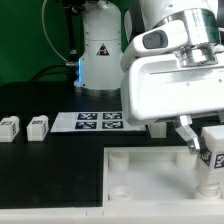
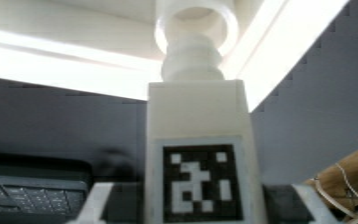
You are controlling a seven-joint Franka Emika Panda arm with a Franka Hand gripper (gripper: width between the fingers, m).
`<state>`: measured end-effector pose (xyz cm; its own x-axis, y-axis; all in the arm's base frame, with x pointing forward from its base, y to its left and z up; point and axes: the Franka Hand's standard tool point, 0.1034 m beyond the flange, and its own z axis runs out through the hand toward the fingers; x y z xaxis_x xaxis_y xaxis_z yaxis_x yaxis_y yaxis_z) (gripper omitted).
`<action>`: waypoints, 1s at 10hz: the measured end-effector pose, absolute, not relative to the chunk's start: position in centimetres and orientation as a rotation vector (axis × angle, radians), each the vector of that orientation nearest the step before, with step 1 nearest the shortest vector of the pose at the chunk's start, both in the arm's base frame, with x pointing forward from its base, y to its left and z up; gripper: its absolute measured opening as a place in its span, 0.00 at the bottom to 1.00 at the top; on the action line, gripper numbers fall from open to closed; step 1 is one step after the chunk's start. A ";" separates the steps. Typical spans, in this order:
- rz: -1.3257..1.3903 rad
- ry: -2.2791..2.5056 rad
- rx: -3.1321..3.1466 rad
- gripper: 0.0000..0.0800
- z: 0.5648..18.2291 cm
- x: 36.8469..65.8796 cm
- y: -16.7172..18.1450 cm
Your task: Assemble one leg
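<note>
Clamped in the hand [image 1: 203, 148]: a small white plastic leg [image 1: 213, 150], smooth and block-shaped, with black-and-white square tags on at least two faces. Held at the exterior view's right, over the right part of a large white tray-like panel [image 1: 140, 185] with a raised rim and a round socket at the corner; cannot tell whether touching it.

Farther off, on the matte black tabletop [image 1: 50, 170]: two more white tagged legs [image 1: 10, 125] [image 1: 38, 125] side by side at the exterior view's left, and just beside them the flat marker board [image 1: 98, 121].

From the exterior view alone: bulky white glossy arm [image 1: 165, 85] reaching down from the upper right, wrist low, hand pointing downward over the panel.

From the wrist view alone: the leg [image 2: 201, 120] seen lengthwise, square-sided, ending in a narrower rounded, stepped stud [image 2: 195, 40]. Grey finger pads [image 2: 98, 203] pressed against both sides of the tagged end. Bright white panel surface blurred beyond.
</note>
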<state>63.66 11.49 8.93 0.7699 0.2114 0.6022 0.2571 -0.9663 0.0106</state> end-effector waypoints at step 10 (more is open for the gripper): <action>-0.960 -0.394 -2.888 0.36 8.9 63.4 11.8</action>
